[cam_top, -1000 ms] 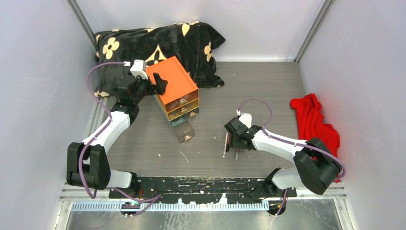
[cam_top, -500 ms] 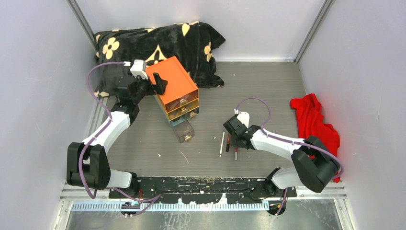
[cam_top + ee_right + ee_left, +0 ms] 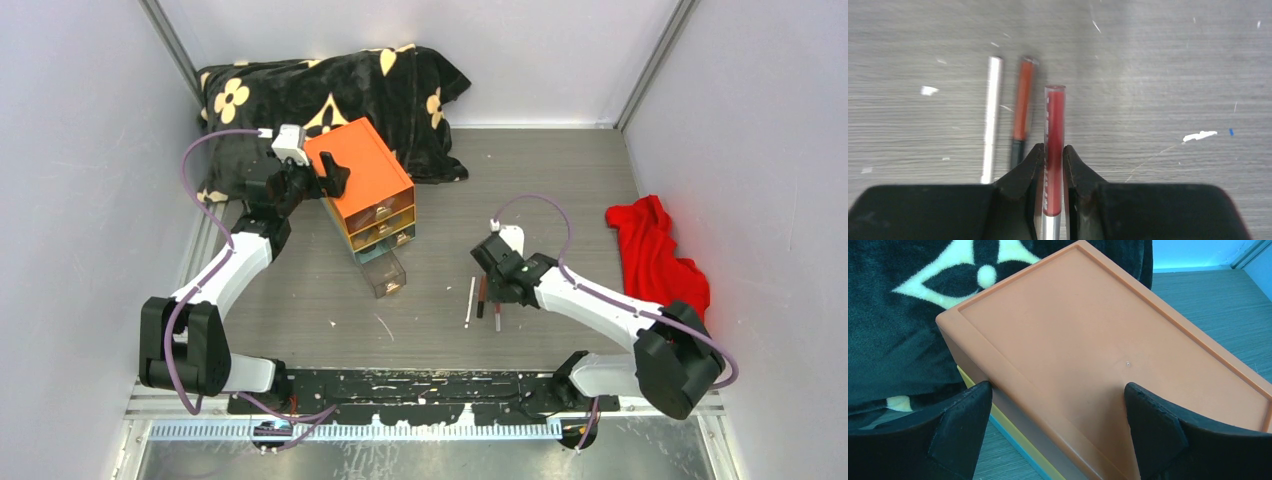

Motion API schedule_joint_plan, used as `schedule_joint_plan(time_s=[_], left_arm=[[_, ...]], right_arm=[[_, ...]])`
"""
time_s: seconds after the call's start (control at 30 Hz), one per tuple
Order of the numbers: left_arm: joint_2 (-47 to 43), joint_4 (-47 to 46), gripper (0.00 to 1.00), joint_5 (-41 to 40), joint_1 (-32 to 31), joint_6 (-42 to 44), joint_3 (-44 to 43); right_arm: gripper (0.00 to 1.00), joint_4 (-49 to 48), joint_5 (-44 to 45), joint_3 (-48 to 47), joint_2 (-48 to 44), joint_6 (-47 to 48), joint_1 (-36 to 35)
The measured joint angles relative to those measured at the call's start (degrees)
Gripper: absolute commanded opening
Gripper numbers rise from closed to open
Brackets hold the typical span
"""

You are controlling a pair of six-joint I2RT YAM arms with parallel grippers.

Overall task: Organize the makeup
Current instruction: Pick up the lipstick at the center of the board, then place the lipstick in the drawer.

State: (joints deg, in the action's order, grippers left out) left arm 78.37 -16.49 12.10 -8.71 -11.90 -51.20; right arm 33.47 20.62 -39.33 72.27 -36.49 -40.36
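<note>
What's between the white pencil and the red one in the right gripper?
An orange-red pencil with a dark end, between the white pencil and the gripped red pencil; right wrist view.

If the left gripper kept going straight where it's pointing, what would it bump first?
Most likely the orange box: it sits right ahead of the open left gripper, nearer than the black flowered blanket behind.

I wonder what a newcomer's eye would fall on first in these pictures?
Probably the orange drawer box left of centre in the overhead view, the open left gripper spread over its lid and one clear drawer out in front. Next, the right gripper near the middle, shut on a thin red pencil beside a white pencil and an orange pencil, then the red cloth by the right wall.
</note>
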Motion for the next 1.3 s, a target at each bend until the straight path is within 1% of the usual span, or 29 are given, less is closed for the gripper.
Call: schedule_joint_plan(time_s=[0.17, 0.27, 0.33, 0.53, 0.7, 1.07, 1.3], left_arm=[[-0.1, 0.0, 1.0, 0.0, 0.0, -0.1, 0.0], [-0.1, 0.1, 1.0, 0.0, 0.0, -0.1, 0.0], [-0.2, 0.1, 1.0, -0.1, 0.0, -0.1, 0.0], [-0.3, 0.3, 1.0, -0.2, 0.0, -0.1, 0.0], [-0.4, 0.5, 1.0, -0.2, 0.0, 0.0, 0.0], [-0.7, 0.7, 1.0, -0.1, 0.0, 0.1, 0.0], [-0.8, 0.9, 1.0, -0.1, 0.0, 0.2, 0.1]], right_arm=[[0.01, 2.0, -3.5, -10.1, -0.8, 3.7, -0.7], [0.01, 0.3, -7.8, -15.9, -0.3, 6.2, -2.3], [0.01, -2.7, -10.6, -18.6, 1.2, 7.5, -3.7], [0.01, -11.3, -17.7, -21.3, 10.2, 8.7, -6.7], [0.01, -15.3, -22.0, -24.3, 17.8, 8.7, -9.0], [0.01, -21.6, -26.3, -29.9, 23.0, 7.0, -9.9], [0.01, -23.0, -27.1, -31.4, 27.9, 5.9, -10.1]])
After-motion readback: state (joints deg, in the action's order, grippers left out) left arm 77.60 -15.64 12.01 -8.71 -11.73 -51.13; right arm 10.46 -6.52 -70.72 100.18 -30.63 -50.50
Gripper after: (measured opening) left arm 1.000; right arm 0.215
